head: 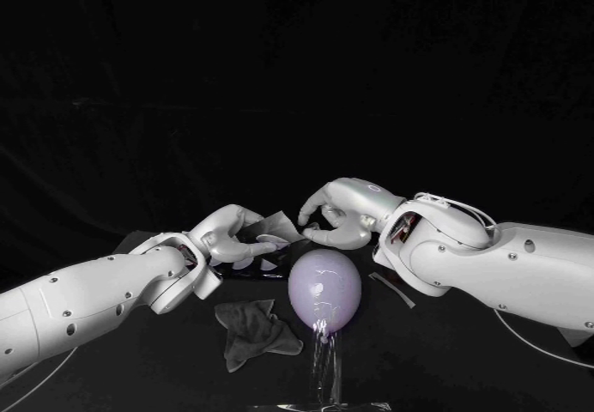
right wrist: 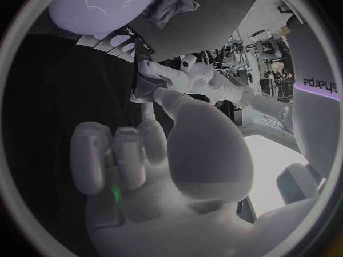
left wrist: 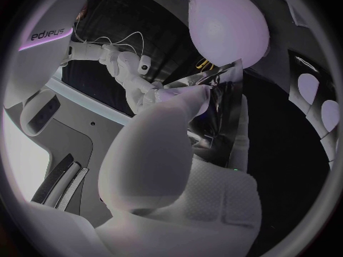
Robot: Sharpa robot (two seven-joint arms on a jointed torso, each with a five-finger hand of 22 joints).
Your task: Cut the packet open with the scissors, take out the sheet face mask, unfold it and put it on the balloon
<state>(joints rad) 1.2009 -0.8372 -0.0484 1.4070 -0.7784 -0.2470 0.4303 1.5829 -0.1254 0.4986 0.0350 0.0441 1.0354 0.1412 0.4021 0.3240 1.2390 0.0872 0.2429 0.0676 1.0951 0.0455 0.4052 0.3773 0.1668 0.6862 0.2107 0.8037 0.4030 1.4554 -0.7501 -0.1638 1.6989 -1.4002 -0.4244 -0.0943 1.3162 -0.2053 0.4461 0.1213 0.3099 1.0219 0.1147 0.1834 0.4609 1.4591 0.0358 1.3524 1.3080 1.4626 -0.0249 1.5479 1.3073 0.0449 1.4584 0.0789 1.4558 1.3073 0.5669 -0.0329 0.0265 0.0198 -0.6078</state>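
Item: flat, glossy packet, pinched between the thumb and fingers of the left hand and held above the middle of the black table, just behind the balloon. The right hand is at the packet's upper edge with its fingers curled in; whether it grips anything cannot be told. The balloon is smooth, egg-shaped and lilac, and stands upright on a clear stand by the table's near edge, with a crumpled grey cloth lying beside it on the left arm's side.
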